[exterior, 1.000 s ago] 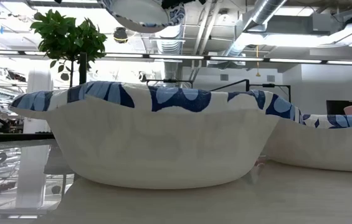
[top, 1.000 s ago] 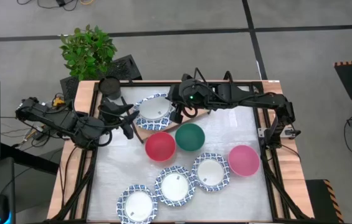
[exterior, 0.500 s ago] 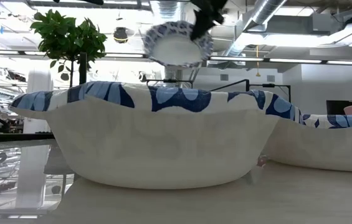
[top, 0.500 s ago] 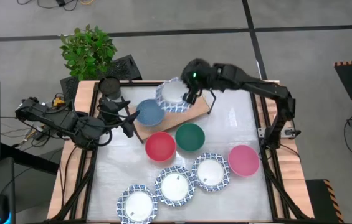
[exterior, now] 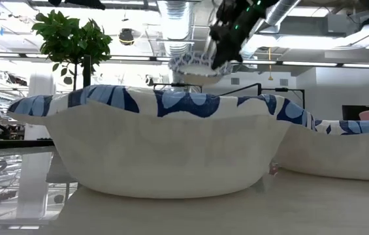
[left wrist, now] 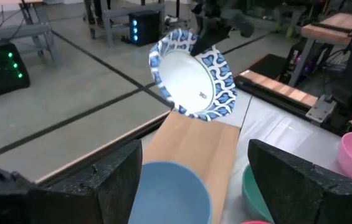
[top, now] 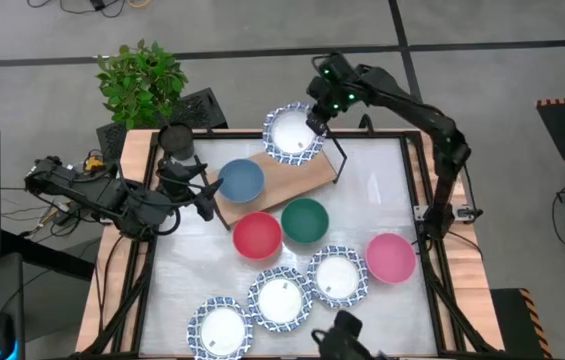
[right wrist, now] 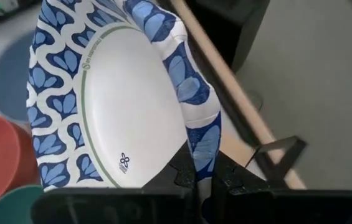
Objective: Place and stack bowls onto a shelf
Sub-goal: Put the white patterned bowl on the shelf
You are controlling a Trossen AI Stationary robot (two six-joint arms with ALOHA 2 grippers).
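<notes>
My right gripper (top: pixel 314 122) is shut on a white bowl with a blue patterned rim (top: pixel 293 136), over the far right end of the light-brown shelf board (top: pixel 297 178). A blue bowl (top: pixel 241 181) sits on the board's left end. On the table near the board lie a red bowl (top: pixel 257 234), a green bowl (top: pixel 305 220), a pink bowl (top: pixel 391 257) and three more patterned bowls (top: pixel 282 299). My left gripper (top: pixel 205 192) waits open at the shelf's left end, with the blue bowl (left wrist: pixel 171 186) just ahead of its fingers. My right gripper pinches the patterned bowl's rim (right wrist: pixel 202 148) between its two fingers, one inside the bowl and one outside. It comes from the far right side, slanting down. The bowl (left wrist: pixel 191 73) is tilted, and its lower edge hangs close above the board's far end (left wrist: pixel 182 121).
A potted plant (top: pixel 142 80) stands past the table's far left corner. A dark stand (top: pixel 176 140) is by the shelf's left end. A patterned bowl (exterior: pixel 158 143) fills the low view's front. A dark object (top: pixel 340 330) sits at the table's near edge.
My right gripper has carried the patterned bowl from above the blue bowl toward the table's far right, to the shelf's far right end. The blue bowl, covered before, now shows. In the low view the bowl has moved away and come down toward the shelf.
</notes>
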